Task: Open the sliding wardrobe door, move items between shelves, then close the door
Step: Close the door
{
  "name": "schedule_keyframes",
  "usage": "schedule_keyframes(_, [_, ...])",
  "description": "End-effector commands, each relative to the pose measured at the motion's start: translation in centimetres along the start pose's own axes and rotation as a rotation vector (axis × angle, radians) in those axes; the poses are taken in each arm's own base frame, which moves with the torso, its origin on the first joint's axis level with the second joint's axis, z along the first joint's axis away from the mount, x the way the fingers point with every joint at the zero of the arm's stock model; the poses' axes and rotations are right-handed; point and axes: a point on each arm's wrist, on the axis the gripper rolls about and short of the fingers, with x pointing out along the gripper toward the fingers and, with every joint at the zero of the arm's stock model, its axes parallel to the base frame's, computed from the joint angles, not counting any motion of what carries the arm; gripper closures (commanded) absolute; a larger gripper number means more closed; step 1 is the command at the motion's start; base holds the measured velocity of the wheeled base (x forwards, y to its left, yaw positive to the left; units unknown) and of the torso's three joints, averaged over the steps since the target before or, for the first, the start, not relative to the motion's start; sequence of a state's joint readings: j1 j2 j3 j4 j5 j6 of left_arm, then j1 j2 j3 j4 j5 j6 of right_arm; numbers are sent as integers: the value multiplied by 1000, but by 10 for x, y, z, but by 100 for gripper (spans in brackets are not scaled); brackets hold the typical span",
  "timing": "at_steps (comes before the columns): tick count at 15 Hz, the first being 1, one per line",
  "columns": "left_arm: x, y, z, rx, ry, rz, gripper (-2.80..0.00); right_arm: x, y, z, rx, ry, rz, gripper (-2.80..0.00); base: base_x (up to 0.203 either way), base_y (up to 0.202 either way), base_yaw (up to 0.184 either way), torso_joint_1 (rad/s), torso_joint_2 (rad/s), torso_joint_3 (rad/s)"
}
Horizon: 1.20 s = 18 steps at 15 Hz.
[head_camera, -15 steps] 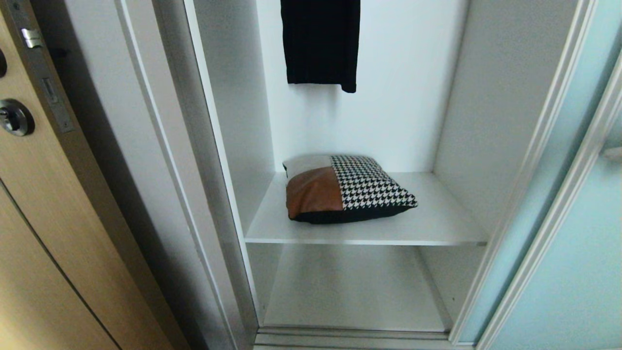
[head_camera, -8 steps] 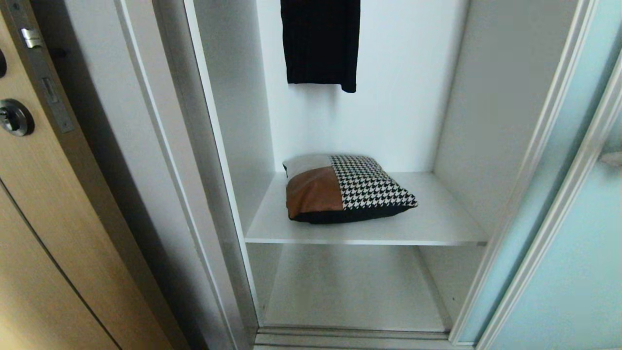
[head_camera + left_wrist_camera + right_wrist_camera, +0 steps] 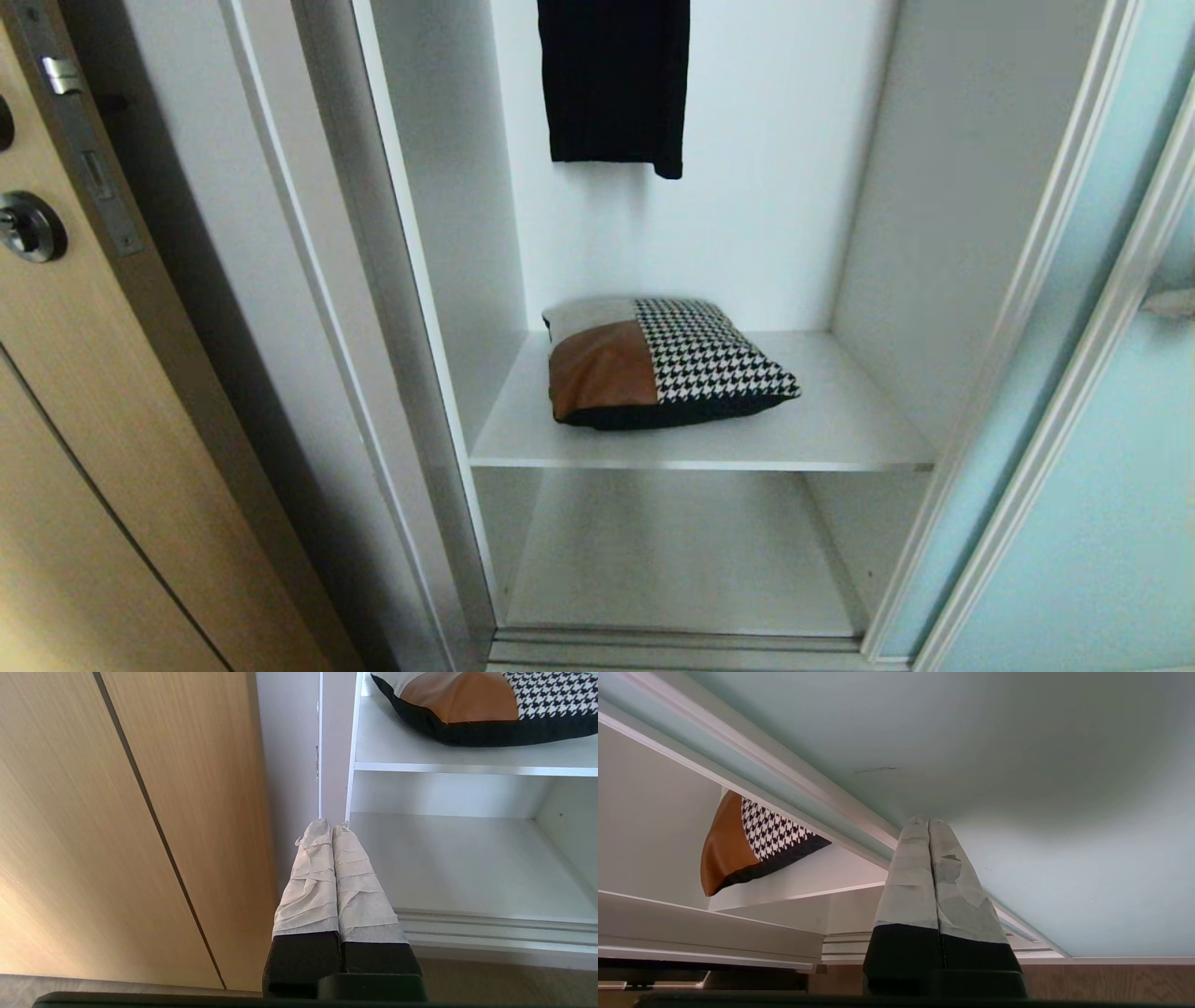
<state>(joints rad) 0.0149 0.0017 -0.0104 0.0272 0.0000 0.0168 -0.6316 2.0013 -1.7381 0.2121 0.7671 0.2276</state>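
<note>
Lying flat on the upper shelf (image 3: 840, 429) of the wardrobe is the cushion (image 3: 663, 364), set toward the left half of the board, with its tan leather patch to the left, houndstooth to the right and a black edge facing the front. Its front edge sits back from the shelf's front lip. The lower shelf (image 3: 681, 560) beneath it carries nothing visible. A black garment (image 3: 611, 84) hangs above, against the white back wall, well clear of the cushion.

The sliding wardrobe door (image 3: 1111, 523) stands pushed to the right, leaving the compartment open; its pale aqua panel and silvery frame fill the right side of the head view. A wooden door (image 3: 84, 448) with a lock plate stands to the left of the wardrobe.

Right gripper (image 3: 928, 822): jaws fully closed, fingers pressed together, holding nothing. The tips sit close against the frosted panel of the sliding door, just beside its frame; contact cannot be confirmed.

Left gripper (image 3: 331, 824): jaws fully closed, empty, positioned low in front of the wardrobe's left side panel, near the lower shelf and apart from the cushion.
</note>
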Motion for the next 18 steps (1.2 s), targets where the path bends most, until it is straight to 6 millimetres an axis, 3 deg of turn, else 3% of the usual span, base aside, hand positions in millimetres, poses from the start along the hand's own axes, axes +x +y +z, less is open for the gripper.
schedule_keyframes(1, [0, 0, 0, 0, 0, 0, 0, 2, 4, -1, -5, 5, 16, 0, 0, 0, 0, 0, 0, 0])
schedule_keyframes(6, [0, 0, 0, 0, 1, 0, 0, -2, 32, -11, -25, 31, 56, 0, 0, 0, 0, 0, 0, 0])
schedule_keyframes(10, [0, 0, 0, 0, 0, 0, 0, 7, 54, -22, -41, 75, 105, 0, 0, 0, 0, 0, 0, 0])
schedule_keyframes(14, [0, 0, 0, 0, 1, 0, 0, 15, 85, -38, -72, 120, 175, 0, 0, 0, 0, 0, 0, 0])
schedule_keyframes(18, [0, 0, 0, 0, 1, 0, 0, 18, 131, -65, -124, 200, 283, 0, 0, 0, 0, 0, 0, 0])
